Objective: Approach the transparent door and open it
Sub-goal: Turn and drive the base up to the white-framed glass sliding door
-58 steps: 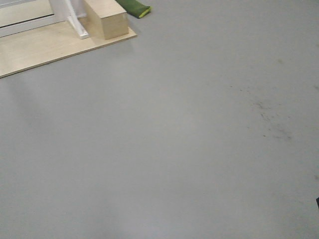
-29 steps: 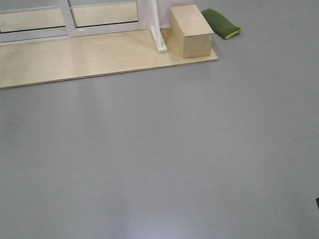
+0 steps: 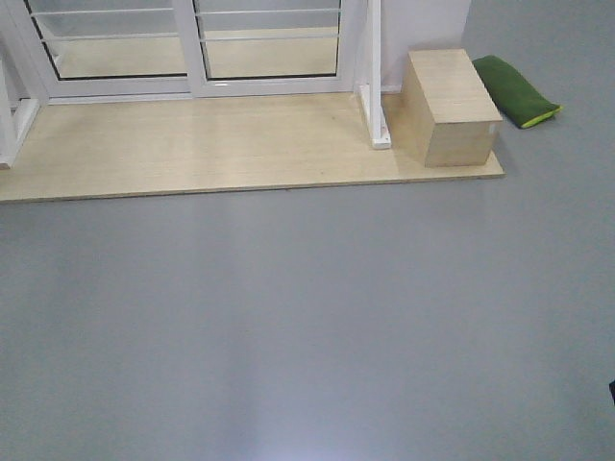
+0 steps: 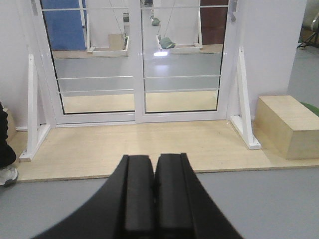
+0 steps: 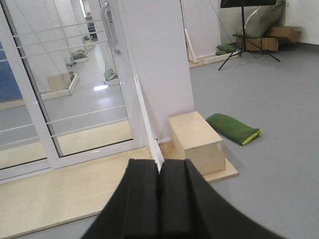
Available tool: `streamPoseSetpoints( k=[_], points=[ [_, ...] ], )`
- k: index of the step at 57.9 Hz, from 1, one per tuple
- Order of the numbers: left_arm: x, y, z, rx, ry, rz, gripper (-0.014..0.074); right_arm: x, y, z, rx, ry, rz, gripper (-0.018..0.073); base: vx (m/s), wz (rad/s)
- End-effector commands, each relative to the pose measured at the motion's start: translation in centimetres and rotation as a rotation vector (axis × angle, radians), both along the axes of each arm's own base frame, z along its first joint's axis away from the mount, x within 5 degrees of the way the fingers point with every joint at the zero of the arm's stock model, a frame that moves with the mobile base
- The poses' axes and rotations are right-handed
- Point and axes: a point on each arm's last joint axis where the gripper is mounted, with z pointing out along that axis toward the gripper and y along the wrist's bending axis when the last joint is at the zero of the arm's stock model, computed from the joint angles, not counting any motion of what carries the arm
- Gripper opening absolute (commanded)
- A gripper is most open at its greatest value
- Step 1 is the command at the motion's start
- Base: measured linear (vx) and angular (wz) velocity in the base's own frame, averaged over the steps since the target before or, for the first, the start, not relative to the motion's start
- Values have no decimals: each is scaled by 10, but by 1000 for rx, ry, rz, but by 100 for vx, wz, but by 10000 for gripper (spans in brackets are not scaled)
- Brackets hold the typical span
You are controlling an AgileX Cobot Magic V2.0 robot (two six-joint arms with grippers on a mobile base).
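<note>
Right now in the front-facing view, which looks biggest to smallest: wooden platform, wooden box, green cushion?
1. wooden platform, the largest
2. wooden box
3. green cushion, the smallest; it lies slightly farther back

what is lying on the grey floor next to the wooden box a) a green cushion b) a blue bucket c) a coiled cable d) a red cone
a, since a green cushion with a yellow-green edge lies on the grey floor right beside the wooden box.
</note>
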Motion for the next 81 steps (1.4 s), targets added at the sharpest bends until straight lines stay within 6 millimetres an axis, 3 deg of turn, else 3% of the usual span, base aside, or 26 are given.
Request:
streamPoseSetpoints(
  k=[1, 81],
  points=[
    [0, 0, 2, -12, -77, 3, 67, -1, -1, 8, -16, -95, -8, -6, 67, 7],
    [0, 0, 2, -12, -77, 3, 67, -1, -1, 8, -16, -95, -8, -6, 62, 2]
  ],
)
